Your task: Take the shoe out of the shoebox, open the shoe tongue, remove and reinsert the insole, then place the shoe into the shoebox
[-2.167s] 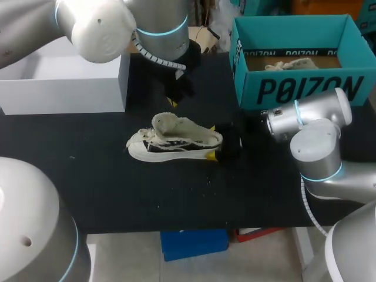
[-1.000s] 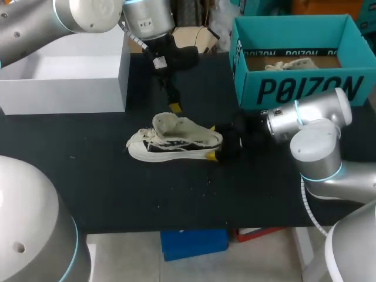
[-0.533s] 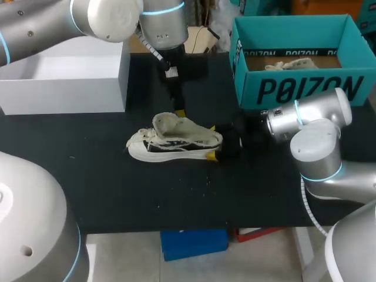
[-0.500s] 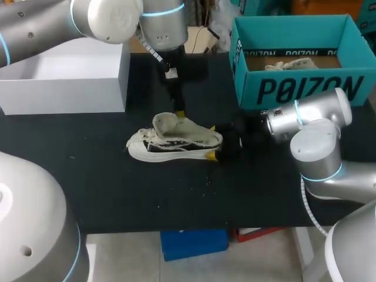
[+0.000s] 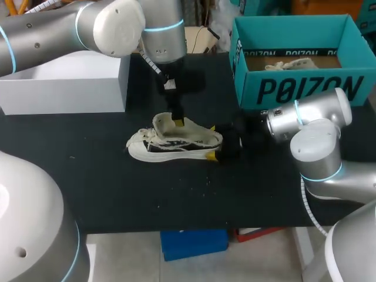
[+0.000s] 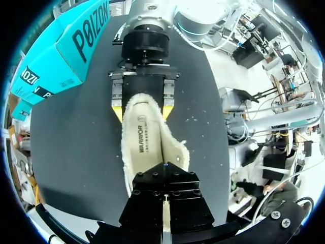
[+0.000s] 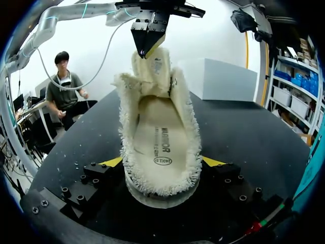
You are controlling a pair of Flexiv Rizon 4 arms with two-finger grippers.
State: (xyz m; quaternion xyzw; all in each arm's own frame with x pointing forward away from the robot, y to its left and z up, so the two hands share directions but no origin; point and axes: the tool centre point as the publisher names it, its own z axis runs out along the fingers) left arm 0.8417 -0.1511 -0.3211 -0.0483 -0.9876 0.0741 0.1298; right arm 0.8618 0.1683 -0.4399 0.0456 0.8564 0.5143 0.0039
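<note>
A cream, fuzzy-lined shoe stands upright on the black table, toe to the left. Its insole lies inside, and the tongue stands raised. My right gripper clamps the heel, a yellow tip pressed against each side. My left gripper hangs over the shoe's opening, fingers shut together, its tip at the tongue's upper edge. The left wrist view looks down past the shut left gripper onto the insole and the right gripper at the heel. The teal shoebox stands at the back right.
A white box sits at the back left of the table. Inside the teal shoebox lies another pale shoe. Small light crumbs dot the black surface in front of the shoe.
My left gripper has come down to the raised tongue. The shoe and my right gripper have stayed put.
</note>
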